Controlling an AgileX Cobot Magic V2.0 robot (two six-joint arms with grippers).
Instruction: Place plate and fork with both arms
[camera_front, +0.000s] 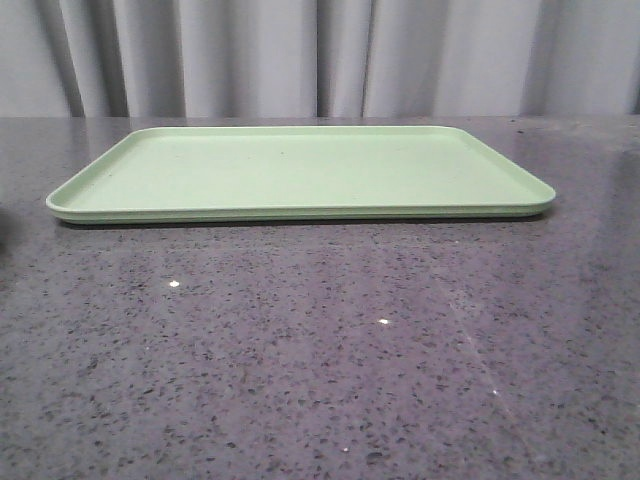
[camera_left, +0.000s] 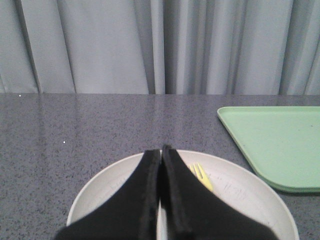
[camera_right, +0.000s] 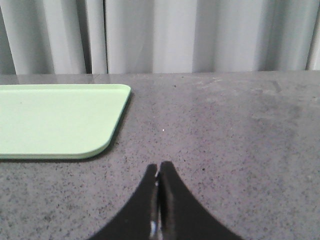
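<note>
hovering left claw (camera_left: 160, 152) over plate (camera_left: 240, 192)

the tabletop (camera_front: 320, 360) is dark grey speckled stone, glossy, ending at a pale curtain along its far edge. a flat rectangular light green tray (camera_front: 300, 172) lies toward the far edge, about centred. the plate (camera_left: 235, 192) lies on the tabletop left of the tray, apart from it.
</note>
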